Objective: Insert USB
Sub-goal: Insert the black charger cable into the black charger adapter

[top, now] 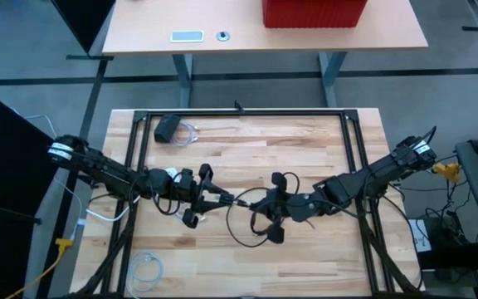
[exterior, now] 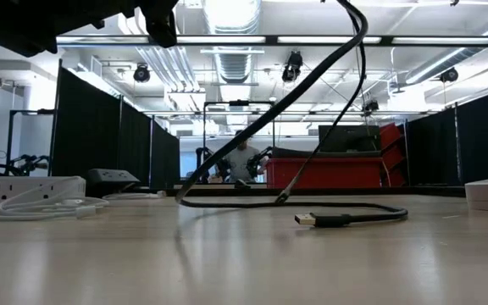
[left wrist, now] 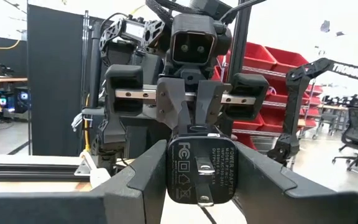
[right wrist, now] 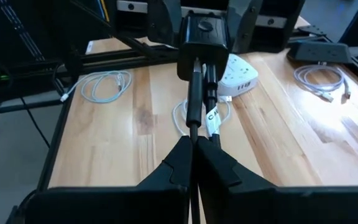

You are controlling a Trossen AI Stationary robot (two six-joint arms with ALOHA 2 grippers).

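Black charger block (left wrist: 199,169) clamped in left gripper (top: 208,197), mid-table. Right gripper (top: 265,202) pinches black cable (right wrist: 194,106), plug at block, not seated. Loose cable end (exterior: 320,219) on table (top: 305,141).

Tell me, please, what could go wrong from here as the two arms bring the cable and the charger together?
The right gripper pinches only the thin black cable, so the plug could bend aside instead of entering the black charger held in the left gripper. The cable's slack loop and its free USB end lie on the table and might snag or drag.
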